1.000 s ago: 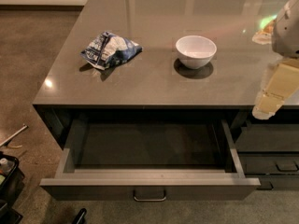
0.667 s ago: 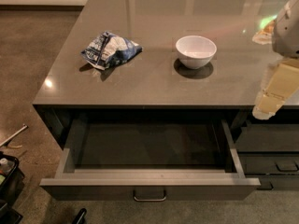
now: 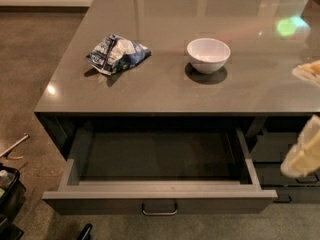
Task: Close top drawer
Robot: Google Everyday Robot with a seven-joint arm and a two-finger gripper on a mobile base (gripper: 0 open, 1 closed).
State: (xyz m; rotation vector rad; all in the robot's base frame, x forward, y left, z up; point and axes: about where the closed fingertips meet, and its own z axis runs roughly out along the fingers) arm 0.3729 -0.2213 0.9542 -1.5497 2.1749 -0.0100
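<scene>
The top drawer (image 3: 159, 200) stands pulled well out: wide, shallow, dark grey, lighter grey inside, its metal bar handle (image 3: 159, 210) centred on the front. My gripper (image 3: 303, 155) hangs just beside its right front corner.

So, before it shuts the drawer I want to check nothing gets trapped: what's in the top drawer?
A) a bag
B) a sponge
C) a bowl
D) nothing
D: the top drawer is pulled out with a bare floor. The bowl and bag sit on the counter, and the gripper is at the right edge, beside the drawer.
</scene>
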